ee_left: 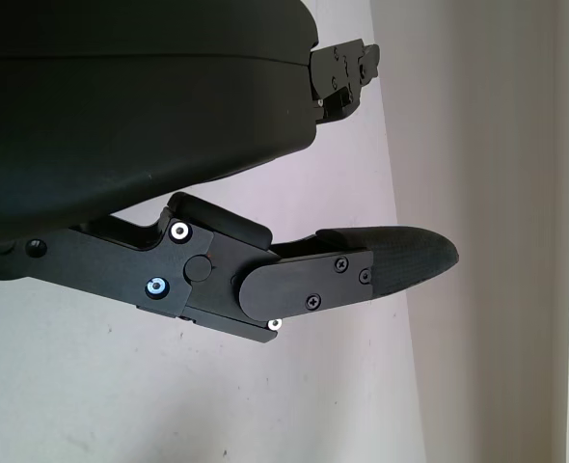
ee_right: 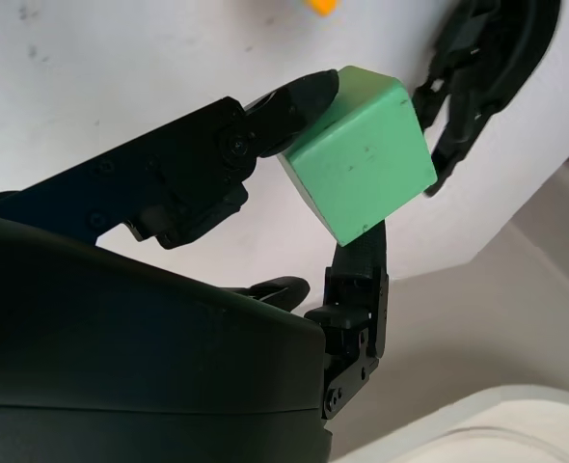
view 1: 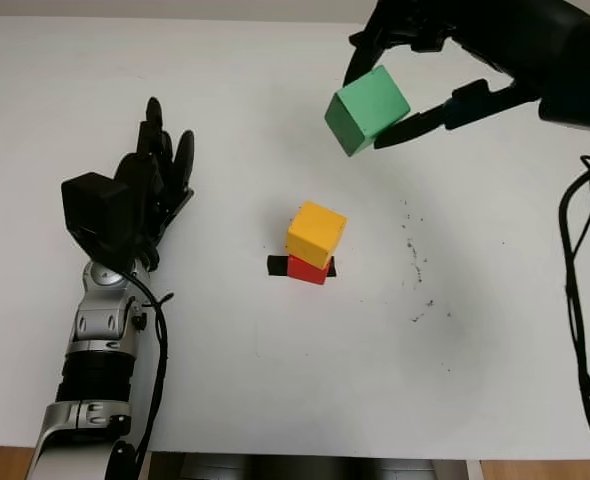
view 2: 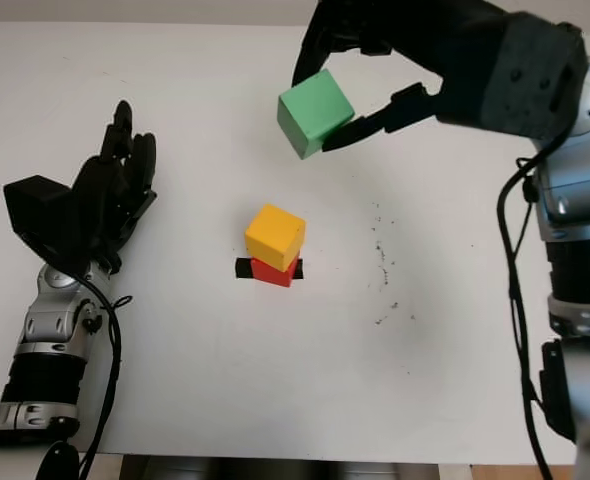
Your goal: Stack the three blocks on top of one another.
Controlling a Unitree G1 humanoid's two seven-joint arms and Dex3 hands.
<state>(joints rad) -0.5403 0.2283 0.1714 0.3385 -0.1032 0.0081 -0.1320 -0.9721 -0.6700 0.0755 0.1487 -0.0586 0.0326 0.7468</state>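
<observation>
Two blocks are stacked mid-table, yellow block (view 1: 316, 233) on red block (view 1: 308, 269); the right hand (view 2: 360, 70) grips the green block (view 1: 367, 109) aloft, left hand (view 1: 153, 175) open at the table's left.

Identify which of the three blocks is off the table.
The green block, held aloft in the right hand; the yellow block sits stacked on the red block.

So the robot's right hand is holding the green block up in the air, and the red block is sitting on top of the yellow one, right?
Not quite. The yellow block sits on top of the red block, as the left eye view shows. The right hand does hold the green block up in the air.
</observation>
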